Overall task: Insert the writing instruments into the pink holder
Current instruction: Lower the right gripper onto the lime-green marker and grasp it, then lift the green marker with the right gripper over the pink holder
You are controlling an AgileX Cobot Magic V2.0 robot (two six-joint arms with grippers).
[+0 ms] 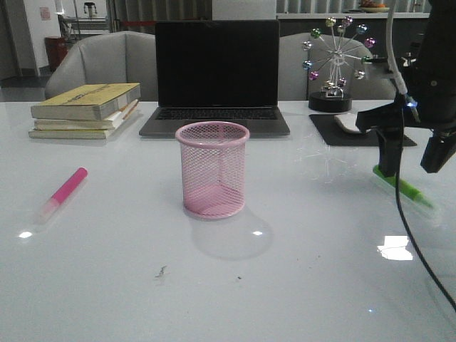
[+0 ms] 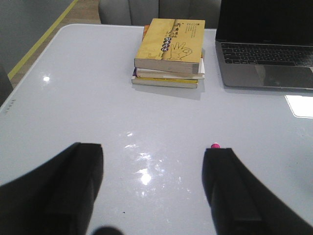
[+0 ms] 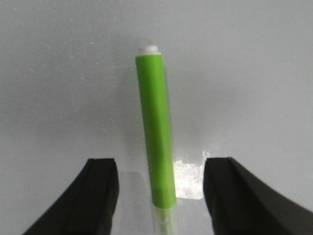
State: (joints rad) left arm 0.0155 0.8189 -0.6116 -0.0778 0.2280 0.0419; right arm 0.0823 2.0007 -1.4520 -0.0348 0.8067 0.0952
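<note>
Bare table (image 1: 299, 285) surrounds pink holder (image 1: 212, 169); laptop (image 1: 216, 71) behind.

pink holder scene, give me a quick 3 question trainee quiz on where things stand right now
1. True or false: the pink holder already has a marker in it.
2. Which marker lies between the open fingers of the right gripper: A) green marker B) pink marker?
3. Fill in: the stack of books sits to the ____ of the laptop in the front view.

Key: 1 false; 2 A; 3 left
</note>
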